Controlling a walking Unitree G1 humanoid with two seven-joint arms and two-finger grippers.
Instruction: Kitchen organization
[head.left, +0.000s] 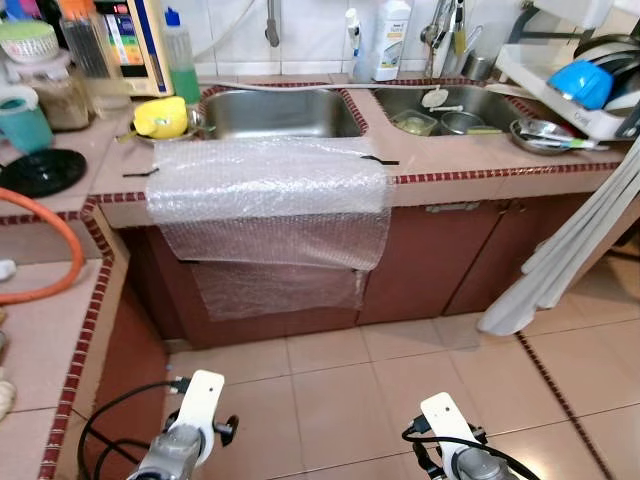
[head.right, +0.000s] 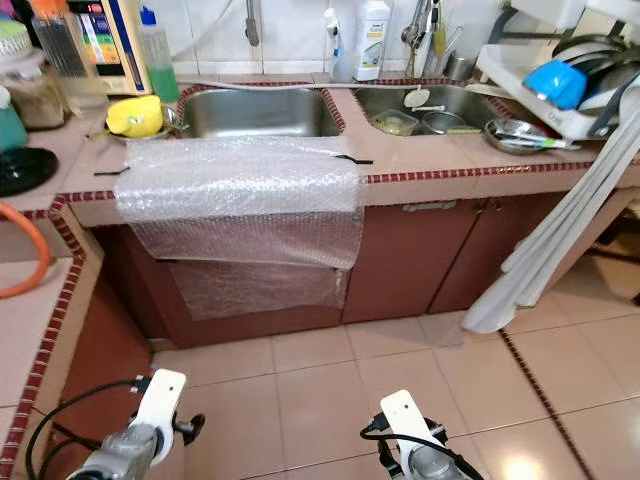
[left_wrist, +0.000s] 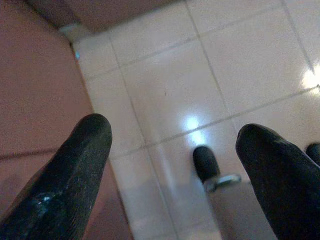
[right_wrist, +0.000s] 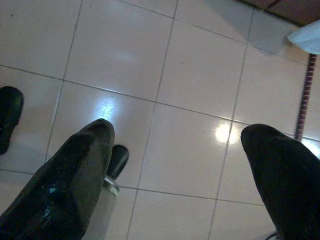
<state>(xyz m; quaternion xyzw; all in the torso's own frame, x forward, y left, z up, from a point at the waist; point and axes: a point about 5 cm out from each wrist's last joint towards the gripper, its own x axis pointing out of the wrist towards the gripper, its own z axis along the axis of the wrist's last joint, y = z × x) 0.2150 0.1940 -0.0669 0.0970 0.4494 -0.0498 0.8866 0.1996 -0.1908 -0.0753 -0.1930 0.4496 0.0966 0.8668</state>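
A tiled kitchen counter (head.left: 450, 165) with a double steel sink stands ahead. The left basin (head.left: 275, 112) looks empty; the right basin (head.left: 445, 112) holds a few dishes. A sheet of bubble wrap (head.left: 270, 195) is taped to the counter and hangs over its front edge. A yellow object (head.left: 160, 117) lies beside the left basin. Both arms hang low over the floor: left arm (head.left: 190, 430), right arm (head.left: 450, 440). My left gripper (left_wrist: 175, 135) is open over floor tiles beside a brown cabinet side. My right gripper (right_wrist: 177, 132) is open above bare tiles, holding nothing.
A dish rack (head.left: 600, 115) with a blue bowl (head.left: 580, 82) sits at the right, white cloth (head.left: 570, 250) hanging below it. On the left counter are a black lid (head.left: 40, 172), a teal cup (head.left: 22, 120), a green bottle (head.left: 180, 60) and an orange hose (head.left: 60, 240). Brown cabinet doors (head.left: 440, 260) face open floor.
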